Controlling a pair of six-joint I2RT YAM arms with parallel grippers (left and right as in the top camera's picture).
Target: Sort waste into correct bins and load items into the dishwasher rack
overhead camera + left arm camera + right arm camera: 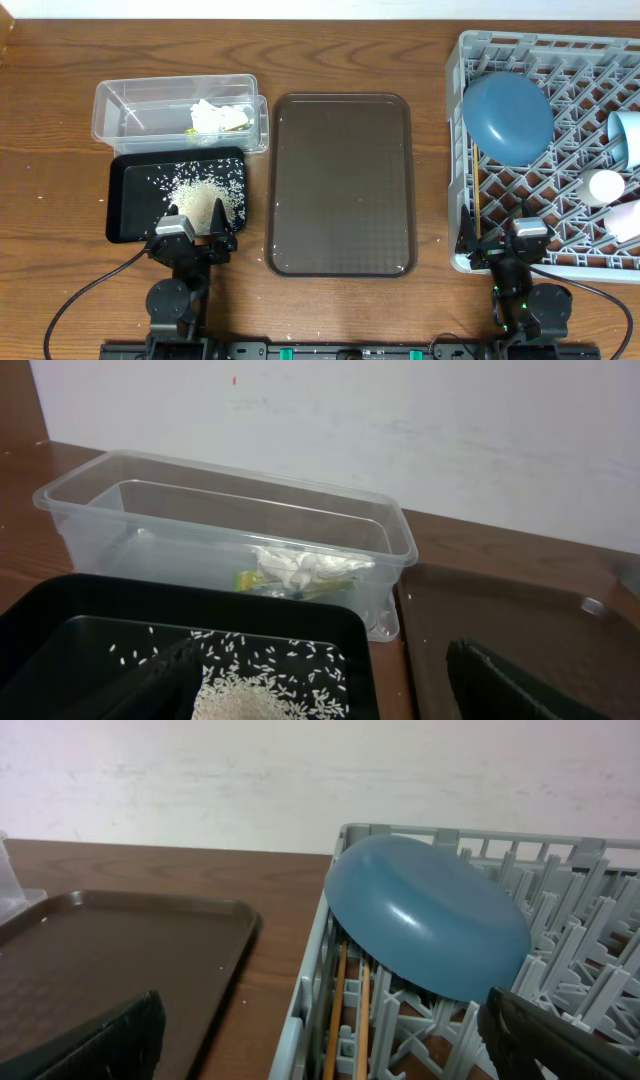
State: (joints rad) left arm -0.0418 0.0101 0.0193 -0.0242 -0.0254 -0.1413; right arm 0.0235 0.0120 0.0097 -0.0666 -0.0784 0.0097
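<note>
The clear tub holds the crumpled white tissue and the green-yellow wrapper. In front of it, rice grains lie heaped in the black tray. My left gripper is open over that tray's near edge, nothing between its fingers. In the grey rack are the dark blue plate, two chopsticks, a light blue bowl, a cream cup and a pink cup. My right gripper is open at the rack's near left corner.
A large brown serving tray lies between the bins and the rack. A few stray rice grains dot the wood beside the black tray. A pale wall stands behind the table.
</note>
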